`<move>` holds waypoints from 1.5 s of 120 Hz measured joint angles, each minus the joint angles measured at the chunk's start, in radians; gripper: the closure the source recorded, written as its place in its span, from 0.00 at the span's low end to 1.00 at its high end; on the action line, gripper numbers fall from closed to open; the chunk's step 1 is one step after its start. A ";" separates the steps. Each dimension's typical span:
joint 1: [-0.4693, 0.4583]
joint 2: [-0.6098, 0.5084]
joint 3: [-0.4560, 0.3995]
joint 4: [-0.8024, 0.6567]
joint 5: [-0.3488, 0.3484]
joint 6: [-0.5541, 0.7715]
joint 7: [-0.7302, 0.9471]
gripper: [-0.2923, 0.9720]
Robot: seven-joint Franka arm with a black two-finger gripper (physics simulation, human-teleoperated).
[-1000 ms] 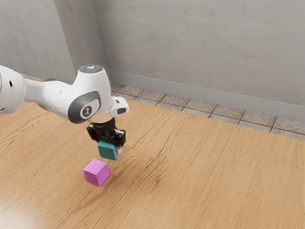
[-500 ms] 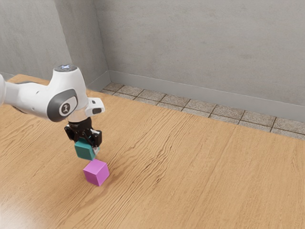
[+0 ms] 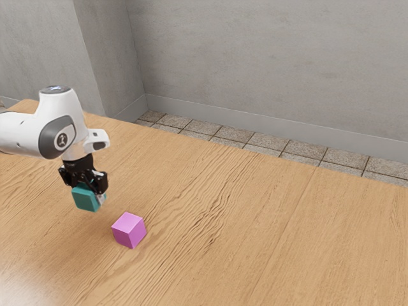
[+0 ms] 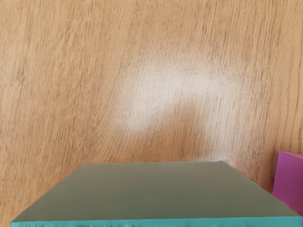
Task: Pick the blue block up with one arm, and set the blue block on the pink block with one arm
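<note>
Grips the blue block (image 3: 85, 199) in the end effector (image 3: 85, 190), clenched on it from two sides. Looks more teal than blue tbh. Holds it up in the air, clear of the desk (image 3: 268, 223), not touching the wood anywhere. Hangs it near the pink block (image 3: 129, 229) but apart from it, higher up and off toward the exterior view's left of it, so not stacked yet. Leaves the pink block sitting flat on the desk. On the wrist view, puts the blue block (image 4: 156, 196) big and close under the hand, with the pink block (image 4: 289, 187) peeking in just beside one corner, plus bare desk (image 4: 142, 71) and a pale glare patch beyond.
</note>
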 joint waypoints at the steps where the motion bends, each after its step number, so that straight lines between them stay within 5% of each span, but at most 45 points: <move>1: 0.003 0.000 0.000 0.000 0.000 0.000 0.001 0.51; 81: 0.177 0.017 -0.059 0.000 -0.022 0.005 0.056 0.52; 94: 0.091 0.020 -0.070 0.000 -0.029 0.008 0.059 0.52; 125: -0.337 0.022 -0.072 0.000 -0.032 0.011 0.063 0.52; 140: -0.466 0.022 -0.072 0.000 -0.032 0.012 0.065 0.53; 157: -0.462 0.022 -0.072 0.000 -0.032 0.012 0.066 0.53; 180: -0.281 0.022 -0.072 0.000 -0.032 0.011 0.066 0.53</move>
